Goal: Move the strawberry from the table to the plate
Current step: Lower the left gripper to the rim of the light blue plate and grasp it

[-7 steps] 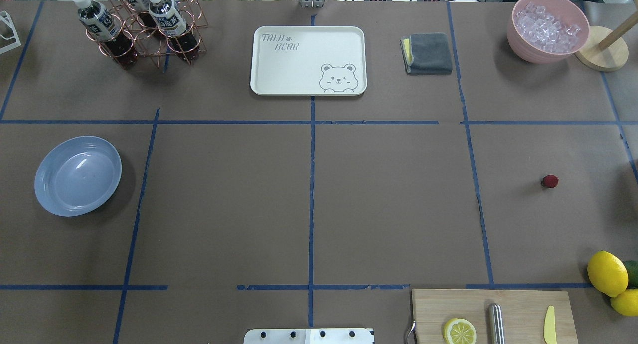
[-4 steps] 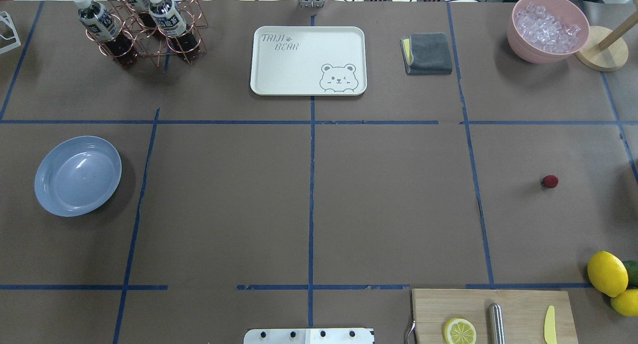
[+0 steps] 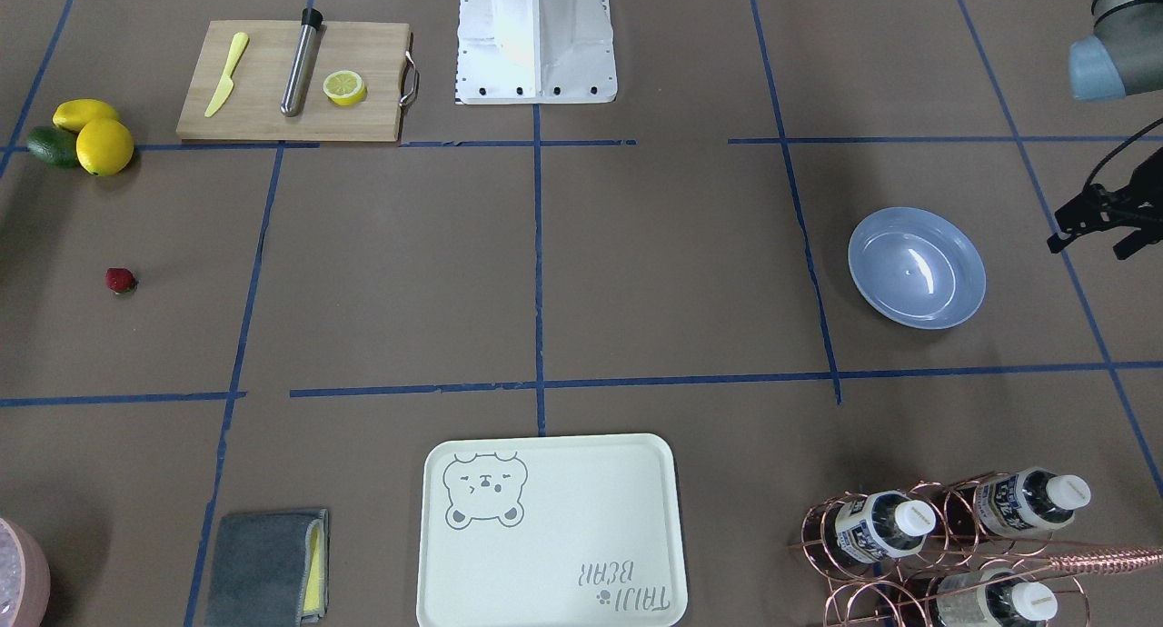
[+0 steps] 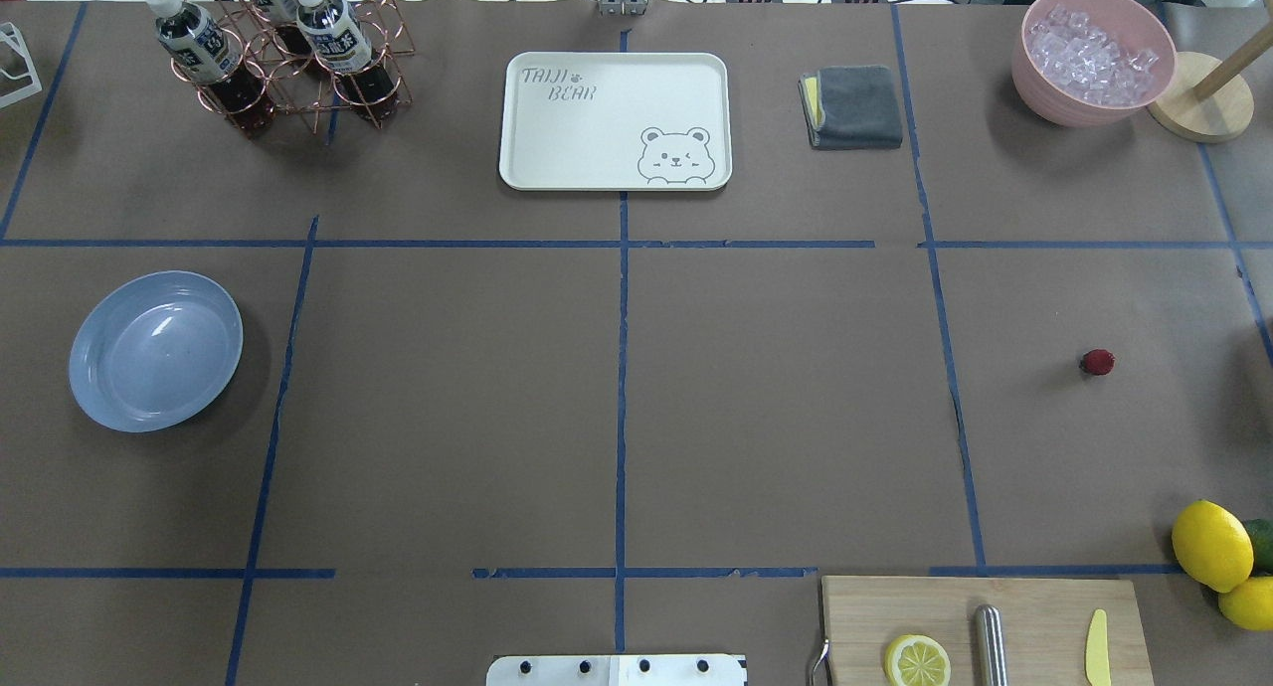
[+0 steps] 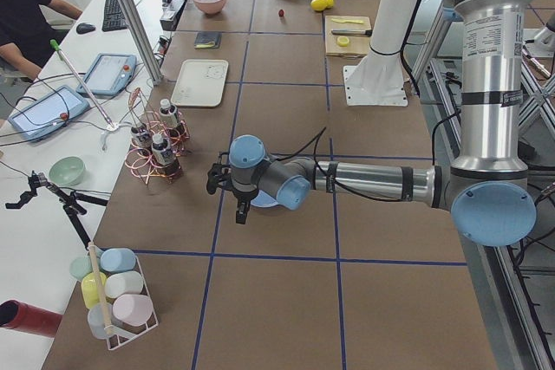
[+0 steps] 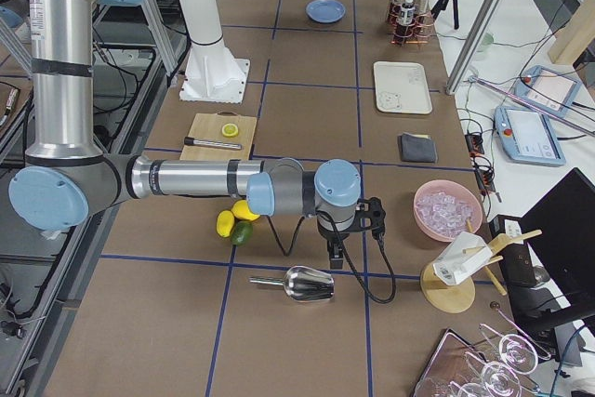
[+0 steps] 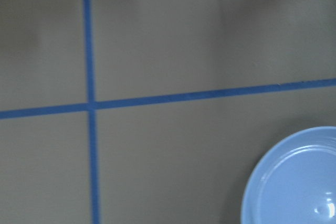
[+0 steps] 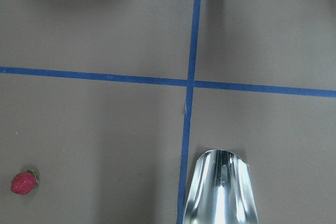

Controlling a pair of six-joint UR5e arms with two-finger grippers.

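Strawberry (image 4: 1097, 362) resting on the bench (image 4: 776, 418), untouched.
Lemons (image 4: 1211, 545) lie nearest the robot; farther out the strawberry sits at the right, well apart from the plate (image 4: 155, 351) at the left. Left end effector (image 5: 244, 212) and right end effector (image 6: 335, 246) hang above the bench; jaws apart on both.

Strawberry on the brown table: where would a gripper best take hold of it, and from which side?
Probably the red body, across its widest part, from straight above. The strawberry lies small and rounded on the table, with bare surface all around it.
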